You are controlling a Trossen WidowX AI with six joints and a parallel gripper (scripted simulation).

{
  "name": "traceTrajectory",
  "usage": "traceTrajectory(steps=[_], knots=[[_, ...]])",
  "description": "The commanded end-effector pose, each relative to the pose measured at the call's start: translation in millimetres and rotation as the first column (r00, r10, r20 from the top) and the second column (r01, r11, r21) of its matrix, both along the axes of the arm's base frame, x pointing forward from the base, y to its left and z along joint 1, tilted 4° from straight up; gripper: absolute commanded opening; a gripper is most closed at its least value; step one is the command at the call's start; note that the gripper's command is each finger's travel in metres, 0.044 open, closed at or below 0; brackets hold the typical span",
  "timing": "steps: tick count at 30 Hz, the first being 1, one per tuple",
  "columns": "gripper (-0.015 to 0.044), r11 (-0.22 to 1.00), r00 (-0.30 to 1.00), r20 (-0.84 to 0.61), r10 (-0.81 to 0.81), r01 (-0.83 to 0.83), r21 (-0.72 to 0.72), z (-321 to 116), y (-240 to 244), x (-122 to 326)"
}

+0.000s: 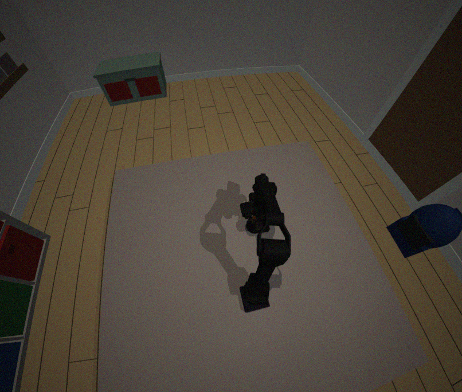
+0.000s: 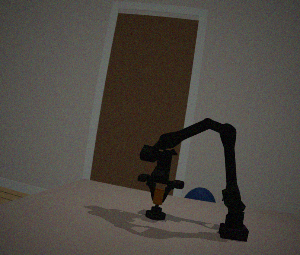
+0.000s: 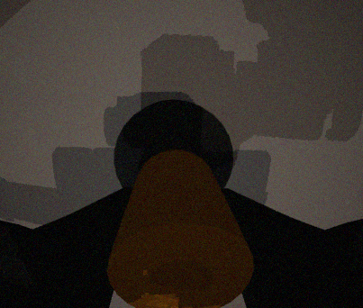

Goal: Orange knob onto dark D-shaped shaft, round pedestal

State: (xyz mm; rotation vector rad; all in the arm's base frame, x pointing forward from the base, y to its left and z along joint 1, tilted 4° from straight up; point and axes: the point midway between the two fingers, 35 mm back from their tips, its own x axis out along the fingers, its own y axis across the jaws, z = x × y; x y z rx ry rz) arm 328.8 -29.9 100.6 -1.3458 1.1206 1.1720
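Observation:
My gripper (image 2: 159, 198) is shut on the orange knob (image 2: 159, 195) (image 3: 180, 231) and holds it upright, straight above the dark round pedestal (image 2: 155, 213) (image 3: 156, 129). In the exterior view a short piece of the dark shaft (image 2: 157, 205) shows between the knob's bottom and the pedestal. In the wrist view the knob covers the shaft and the pedestal's near half. In the top view the arm hides most of the knob; only a small orange spot (image 1: 254, 218) shows beside the pedestal (image 1: 251, 225).
The arm's base (image 2: 233, 232) (image 1: 254, 298) stands on the grey table top (image 2: 62, 227) to the right of the pedestal. A blue object (image 2: 200, 194) (image 1: 431, 227) lies beyond the table by the brown door (image 2: 144, 95).

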Motion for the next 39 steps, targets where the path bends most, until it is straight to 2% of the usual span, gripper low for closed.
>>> traceTrajectory(steps=[1,5,11,39], knots=[[0.0,1.0,1.0,0.001,0.003,-0.003,0.0,3.3,0.1,-0.1],[0.0,1.0,1.0,0.0,0.028,-0.028,-0.003,4.9,0.2,0.2],[0.0,0.978,0.978,-0.009,0.209,-0.209,-0.021,3.7,0.4,1.2],[0.0,0.978,0.978,-0.009,0.209,-0.209,-0.021,-0.9,-0.1,0.4]])
